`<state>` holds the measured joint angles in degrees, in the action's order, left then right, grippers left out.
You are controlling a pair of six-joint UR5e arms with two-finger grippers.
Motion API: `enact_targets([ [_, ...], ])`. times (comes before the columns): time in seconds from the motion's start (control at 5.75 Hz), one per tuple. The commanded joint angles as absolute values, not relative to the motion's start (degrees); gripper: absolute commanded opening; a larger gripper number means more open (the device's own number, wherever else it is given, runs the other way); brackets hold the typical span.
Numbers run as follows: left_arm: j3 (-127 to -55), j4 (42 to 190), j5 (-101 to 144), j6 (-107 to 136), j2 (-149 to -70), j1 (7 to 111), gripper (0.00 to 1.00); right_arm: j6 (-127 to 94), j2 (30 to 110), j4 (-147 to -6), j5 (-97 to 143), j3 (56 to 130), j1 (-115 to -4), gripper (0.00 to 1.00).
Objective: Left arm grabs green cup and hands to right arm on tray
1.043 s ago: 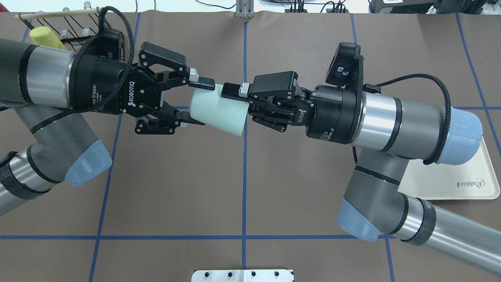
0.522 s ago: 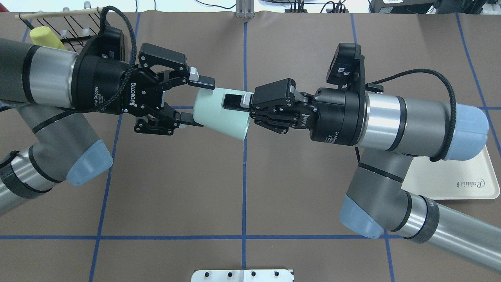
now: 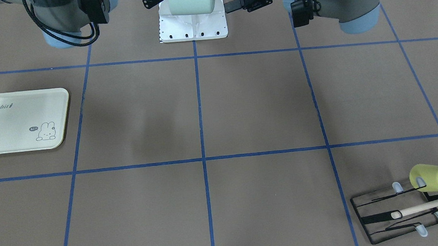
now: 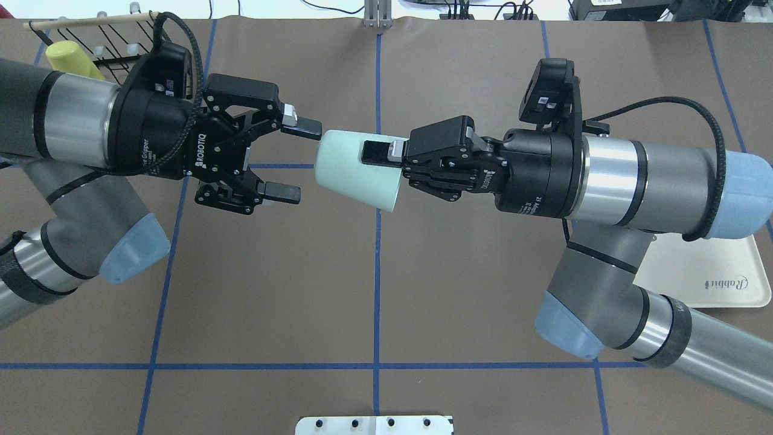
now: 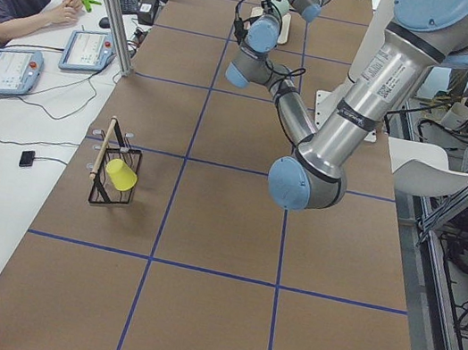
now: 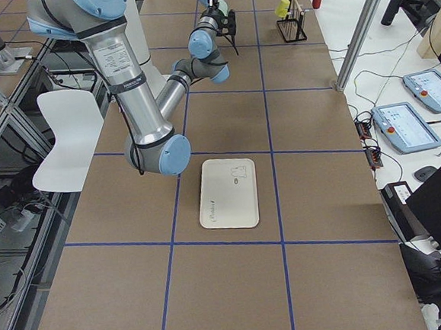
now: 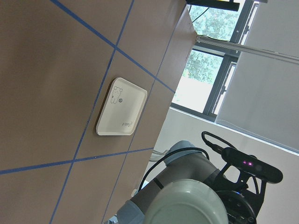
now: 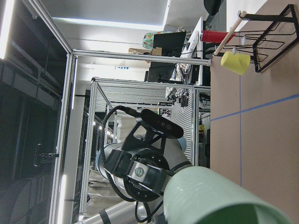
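The pale mint-green cup (image 4: 347,172) hangs on its side in the air over the table's middle; it also shows in the front view (image 3: 191,1) and in the right wrist view (image 8: 219,200). My right gripper (image 4: 381,164) is shut on the cup's wide rim end, with one finger (image 4: 377,151) on the outer wall and the other hidden. My left gripper (image 4: 296,160) is open and empty, just left of the cup's base and clear of it. The cream Rabbit tray (image 4: 712,272) lies on the table under the right arm, bare in the front view (image 3: 18,121).
A yellow-green cup (image 4: 69,57) sits on a black wire rack (image 3: 402,210) with a wooden dowel at the table's far left corner. A white mounting plate (image 4: 374,425) is at the robot's base. Blue tape lines cross the brown table.
My left gripper let go of the green cup, opened wide and drew back to the left. My right gripper closed on the cup and carried it a little to the right.
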<state>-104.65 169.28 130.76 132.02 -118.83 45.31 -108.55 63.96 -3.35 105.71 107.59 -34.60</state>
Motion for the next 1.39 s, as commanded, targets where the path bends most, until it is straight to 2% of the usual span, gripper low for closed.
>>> enact_targets([
  [0.0,-104.59,169.19,130.61,131.66,-117.87,45.44,1.0,-108.2,66.87,-8.56,106.52,107.32,-37.68,0.0],
  [0.35,-104.41,167.97,130.17,119.69,-110.18,45.61,1.0,-100.79,67.06,-27.85,109.77,107.58,-41.3,0.0],
  [0.7,-104.67,152.94,129.73,104.85,-107.49,48.85,1.0,-93.97,67.67,-45.72,109.77,108.45,-44.01,0.0],
  [1.04,-104.85,145.47,129.64,83.17,-99.2,53.06,1.0,-86.45,72.4,-58.8,108.9,114.13,-45.52,0.0],
  [1.22,-104.85,144.76,129.64,74.44,-94.44,54.91,1.0,-81.0,72.33,-73.76,108.29,120.52,-46.48,0.0],
])
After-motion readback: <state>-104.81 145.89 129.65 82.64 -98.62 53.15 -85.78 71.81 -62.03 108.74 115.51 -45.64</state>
